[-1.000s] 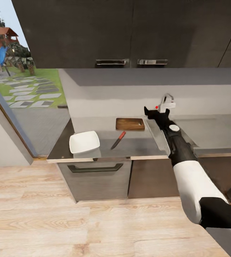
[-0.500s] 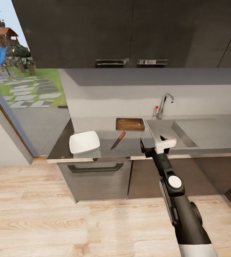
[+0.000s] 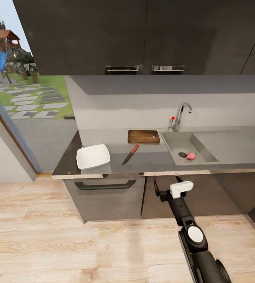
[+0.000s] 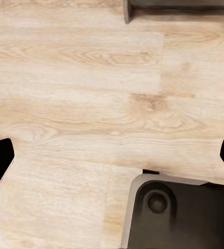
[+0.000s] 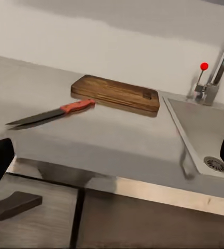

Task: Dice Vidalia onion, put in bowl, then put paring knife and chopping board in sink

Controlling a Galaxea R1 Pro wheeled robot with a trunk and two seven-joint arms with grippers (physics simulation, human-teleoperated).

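The pinkish-red Vidalia onion (image 3: 191, 156) lies in the sink (image 3: 171, 141) beside the round drain. Left of the sink, the brown chopping board (image 3: 143, 136) rests at the back of the grey countertop (image 3: 153, 160). The paring knife (image 3: 130, 154) has a red handle and a dark blade and lies in front of the board. A white bowl (image 3: 93, 156) sits near the counter's left end. My right gripper (image 3: 166, 183) is open and empty, below the counter's front edge, level with the sink. The right wrist view faces the board (image 5: 117, 94), knife (image 5: 52, 114) and sink (image 5: 205, 129). My left gripper (image 4: 113, 155) hangs open over the floor.
Black upper cabinets (image 3: 143, 35) hang above the counter. A chrome tap (image 3: 181, 114) with a red-knobbed lever stands behind the sink, and a flat drainboard (image 3: 230, 143) lies to its right. Dark lower cabinets with a drawer handle (image 3: 105, 184) front the counter. A glass door stands at left.
My right arm has drawn back from over the sink near the tap and dropped below the counter's front edge. The onion in the sink has come into sight.
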